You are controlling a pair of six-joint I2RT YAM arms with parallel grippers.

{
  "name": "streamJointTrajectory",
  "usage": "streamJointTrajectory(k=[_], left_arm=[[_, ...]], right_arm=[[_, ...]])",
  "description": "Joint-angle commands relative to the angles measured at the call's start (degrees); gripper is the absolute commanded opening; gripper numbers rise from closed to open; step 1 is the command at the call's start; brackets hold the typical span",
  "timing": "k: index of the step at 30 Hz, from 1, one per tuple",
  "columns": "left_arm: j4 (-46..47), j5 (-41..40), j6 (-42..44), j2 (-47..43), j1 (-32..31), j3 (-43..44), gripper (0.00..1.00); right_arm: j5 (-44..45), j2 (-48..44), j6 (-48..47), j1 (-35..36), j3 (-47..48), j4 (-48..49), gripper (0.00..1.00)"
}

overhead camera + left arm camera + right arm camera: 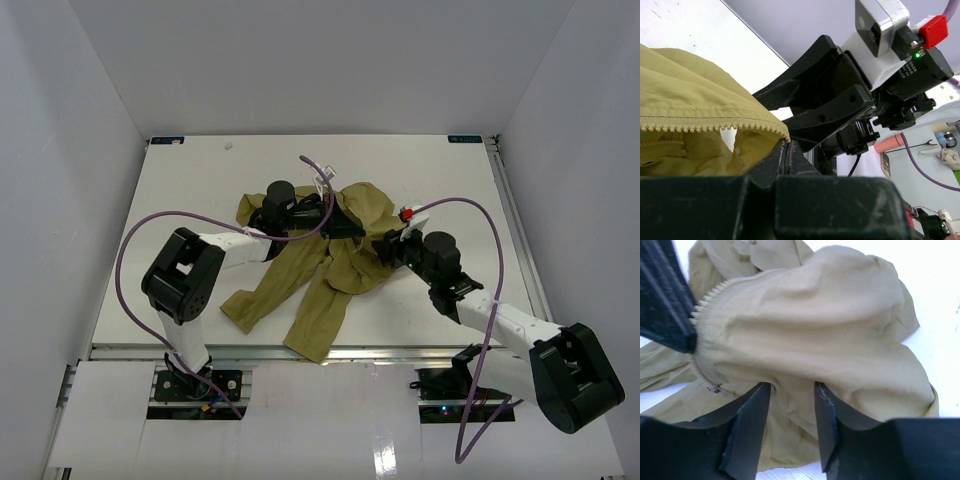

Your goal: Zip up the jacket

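1. jacket (pixel 330 262) lies crumpled in the middle of the table (pixel 190 190), sleeves trailing toward the near edge. thin, soft, light cloth that will likely bunch and slide, so it's best taken at the firmer zipper edge (pixel 705 127).
2. left gripper (pixel 788 150): jaws closed tight, pinching that toothed edge at its end.
3. right gripper (pixel 792 390): fingers (pixel 747 425) about half apart, a fold of jacket between them, touching the cloth. cannot tell if it truly grips.
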Motion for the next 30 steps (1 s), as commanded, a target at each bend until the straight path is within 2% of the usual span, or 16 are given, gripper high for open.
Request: streamJointTrajectory(k=[1,7,11,15,17,18,22,24,27,30], left_arm=[[-1.38,1.97,3.26,-3.93,0.21,-0.02,0.0],[-1.49,3.91,4.11,-2.67,0.21,0.55,0.0],[-1.39,4.84,4.36,-2.03,0.3,0.81,0.0],[-0.79,5.54,4.46,-1.43,0.33,0.94,0.03],[-0.93,5.66,4.93,-1.23,0.52,0.94,0.07],[-1.0,5.7,5.25,-1.16,0.64,0.94,0.11],[-1.74,6.04,7.54,-0.93,0.9,0.69,0.25],[-3.3,5.6,9.8,-0.93,1.0,0.67,0.41],[-5.84,4.54,12.95,-1.44,1.0,0.15,0.49],[-6.49,4.6,14.67,-2.2,1.0,-1.06,0.52]], right_arm=[[-7.17,-3.49,-1.17,-0.08,0.77,2.2,0.52],[-10.27,-2.84,-2.54,-0.15,2.41,1.68,0.57],[-11.01,-0.54,-3.29,-0.12,3.51,1.75,0.53],[-11.65,0.56,-3.28,-0.08,3.97,1.78,0.29],[-12.8,0.62,-3.35,-0.08,4.02,1.91,0.12],[-13.33,0.54,-3.21,-0.12,3.99,2.01,0.08],[-15.29,-0.56,-2.4,-0.11,3.4,2.64,0.08],[-16.26,-1.13,-1.8,-0.08,3.15,3.06,0.08],[-16.62,-1.66,-1.26,-0.16,3.15,2.9,0.08],[-16.23,-1.88,-0.28,-0.14,3.48,2.43,0.08]])
